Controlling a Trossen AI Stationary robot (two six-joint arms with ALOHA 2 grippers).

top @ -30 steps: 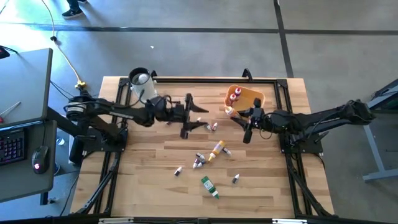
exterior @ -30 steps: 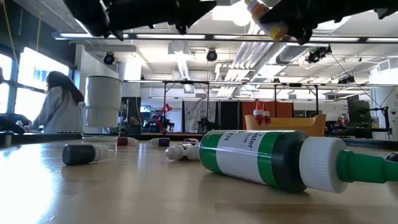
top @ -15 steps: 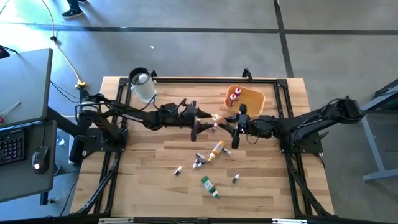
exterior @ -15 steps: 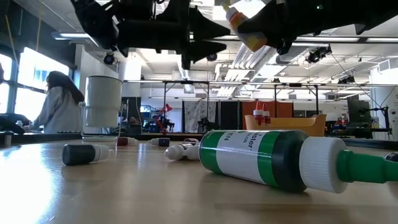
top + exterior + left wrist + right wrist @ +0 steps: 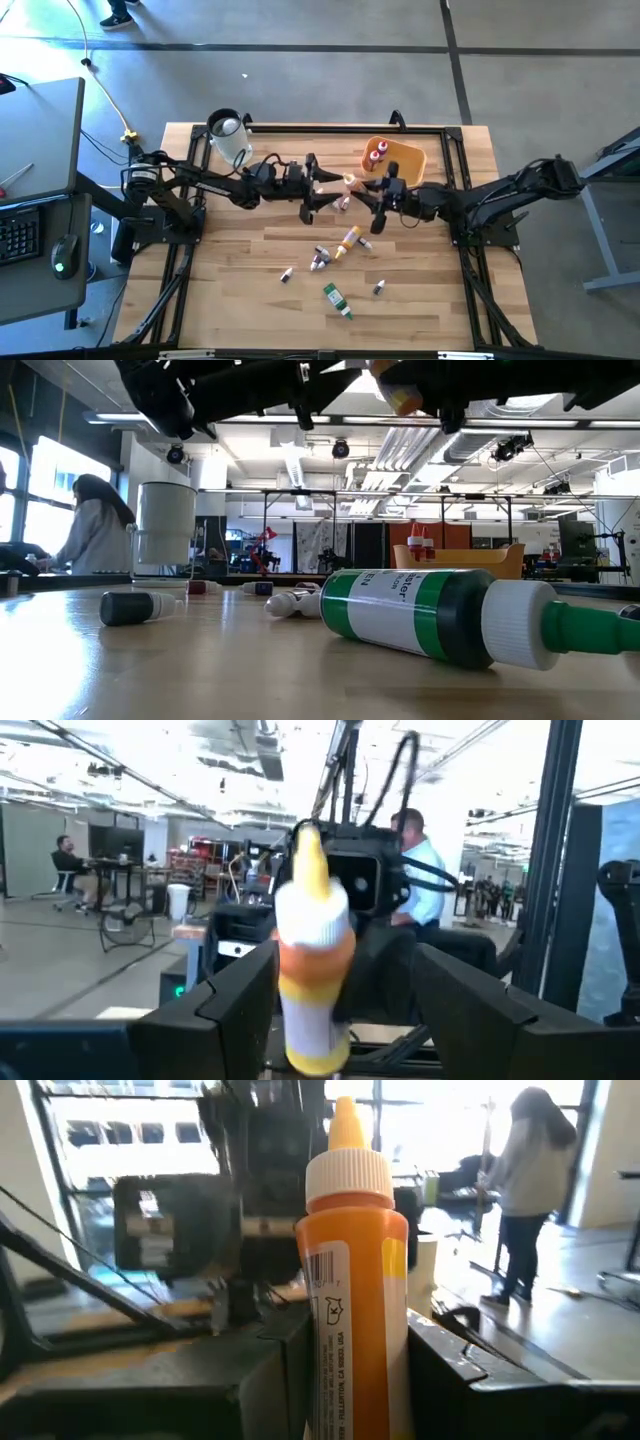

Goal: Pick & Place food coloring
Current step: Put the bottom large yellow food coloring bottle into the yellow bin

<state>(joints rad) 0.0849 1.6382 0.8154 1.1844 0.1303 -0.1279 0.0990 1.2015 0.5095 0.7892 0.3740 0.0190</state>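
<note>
An orange food-coloring bottle [image 5: 348, 180] with a white cap and yellow tip is in the air over the table's middle, held by my right gripper [image 5: 360, 192]. It fills the right wrist view as the bottle [image 5: 355, 1300]. My left gripper [image 5: 332, 190] faces it from the table's left, open. In the left wrist view its fingers [image 5: 240, 1005] stand on either side of the bottle [image 5: 312, 960]; I cannot tell whether they touch it. More bottles and vials lie on the wood, among them a yellow one [image 5: 349, 238] and a green one [image 5: 337, 300]. My right gripper pinches the orange bottle's body below the white cap [image 5: 350, 1370] between its two fingers [image 5: 455, 1375]. The fingers come roughly level from the table's right, across the bottle. The bottle is lifted clear, near upright, with its tip up [image 5: 400, 390].
An orange-yellow tray [image 5: 405, 160] holding red bottles [image 5: 377, 152] sits at the far right of the table, and a whitish round container [image 5: 228, 138] stands at the far left. Small vials [image 5: 320, 260] lie near the middle. People show in the room beyond.
My right gripper has carried the orange bottle from beside the tray toward the table's left, to the middle. My left gripper has moved a little toward the table's right, meeting it, so that the bottle now stands between its open fingers.
</note>
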